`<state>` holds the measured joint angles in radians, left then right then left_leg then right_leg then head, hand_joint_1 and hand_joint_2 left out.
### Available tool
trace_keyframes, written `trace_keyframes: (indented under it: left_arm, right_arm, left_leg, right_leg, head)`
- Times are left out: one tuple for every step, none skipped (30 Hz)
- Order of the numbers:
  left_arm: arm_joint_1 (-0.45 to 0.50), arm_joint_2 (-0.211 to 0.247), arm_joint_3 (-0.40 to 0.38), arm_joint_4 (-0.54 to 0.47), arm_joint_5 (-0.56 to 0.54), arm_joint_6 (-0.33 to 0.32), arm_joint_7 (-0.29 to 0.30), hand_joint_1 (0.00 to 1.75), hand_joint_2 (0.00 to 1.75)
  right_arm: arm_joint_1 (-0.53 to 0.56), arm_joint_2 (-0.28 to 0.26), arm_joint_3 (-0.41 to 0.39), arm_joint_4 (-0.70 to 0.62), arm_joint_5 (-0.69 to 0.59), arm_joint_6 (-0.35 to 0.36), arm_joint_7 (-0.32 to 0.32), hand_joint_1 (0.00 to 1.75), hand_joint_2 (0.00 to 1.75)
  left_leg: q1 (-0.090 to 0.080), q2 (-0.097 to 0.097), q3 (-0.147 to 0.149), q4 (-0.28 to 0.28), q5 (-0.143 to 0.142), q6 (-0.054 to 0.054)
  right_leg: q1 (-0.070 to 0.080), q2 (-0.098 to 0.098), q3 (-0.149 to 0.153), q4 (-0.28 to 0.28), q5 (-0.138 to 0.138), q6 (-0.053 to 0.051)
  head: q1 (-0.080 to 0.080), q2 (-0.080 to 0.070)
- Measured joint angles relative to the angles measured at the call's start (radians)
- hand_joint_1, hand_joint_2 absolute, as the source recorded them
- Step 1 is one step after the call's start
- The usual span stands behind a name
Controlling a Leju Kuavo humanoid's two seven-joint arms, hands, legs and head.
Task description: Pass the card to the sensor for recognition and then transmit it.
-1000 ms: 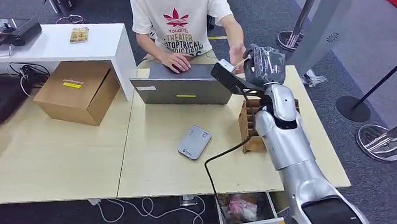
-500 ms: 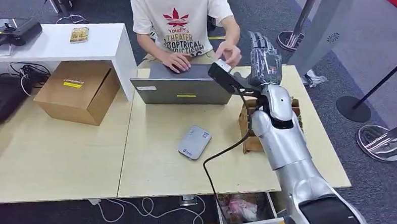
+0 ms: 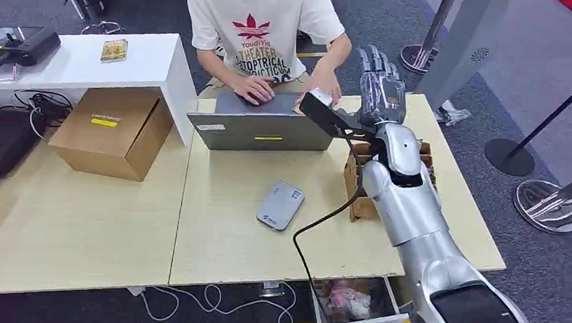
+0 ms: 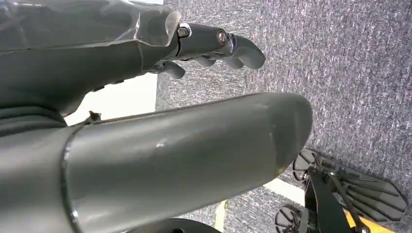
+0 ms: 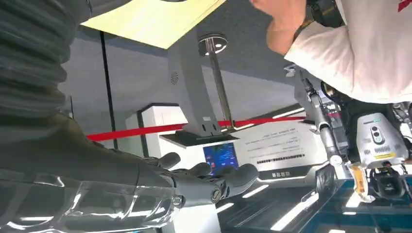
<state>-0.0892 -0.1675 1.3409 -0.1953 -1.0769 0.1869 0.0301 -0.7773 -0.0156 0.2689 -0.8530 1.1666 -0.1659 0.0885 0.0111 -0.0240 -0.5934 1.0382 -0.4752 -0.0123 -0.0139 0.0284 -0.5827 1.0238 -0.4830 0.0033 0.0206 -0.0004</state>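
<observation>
My right hand is raised above the far right part of the wooden table, fingers stretched out and apart, holding nothing. In the right wrist view the fingers also lie straight and empty, with a person's arm beyond them. The person's hand hovers just left of my hand, over the laptop's corner. The grey card sensor lies flat mid-table, well below my hand. My left hand hangs over grey carpet, fingers loosely bent around nothing.
A grey laptop stands open in front of the seated person. A wooden compartment box sits under my right forearm. A cardboard box and a white side table are at the left. Stanchion bases stand on the right.
My right hand has uncurled from a closed pose to straight, spread fingers. The person's hand, which was at my hand, has shifted slightly left but is still close to it.
</observation>
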Motion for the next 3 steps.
trace_keyframes:
  left_arm:
    - [0.000, 0.000, 0.000, 0.000, 0.000, -0.002, 0.000, 0.00, 0.00]
    - [0.000, 0.000, 0.000, 0.000, 0.000, -0.003, -0.002, 0.00, 0.00]
    - [0.000, 0.001, 0.000, 0.000, 0.000, -0.004, -0.002, 0.00, 0.00]
  right_arm:
    - [0.000, 0.000, 0.000, 0.000, 0.000, 0.000, 0.000, 0.00, 1.75]
    - [0.000, 0.000, 0.000, 0.000, 0.000, 0.000, 0.000, 0.00, 1.75]
    - [0.000, 0.000, -0.001, 0.000, 0.000, -0.001, 0.000, 0.00, 1.75]
  left_leg:
    - [0.000, 0.000, 0.000, 0.000, 0.000, 0.000]
    - [0.000, 0.000, 0.000, 0.000, 0.000, 0.000]
    - [0.000, 0.000, 0.000, 0.000, 0.000, 0.000]
  right_leg:
    - [0.000, 0.000, 0.000, 0.000, 0.000, 0.000]
    - [0.000, 0.000, 0.000, 0.000, 0.000, 0.000]
    - [0.000, 0.000, 0.000, 0.000, 0.000, 0.000]
  head:
    - [0.000, 0.000]
    - [0.000, 0.000]
    - [0.000, 0.000]
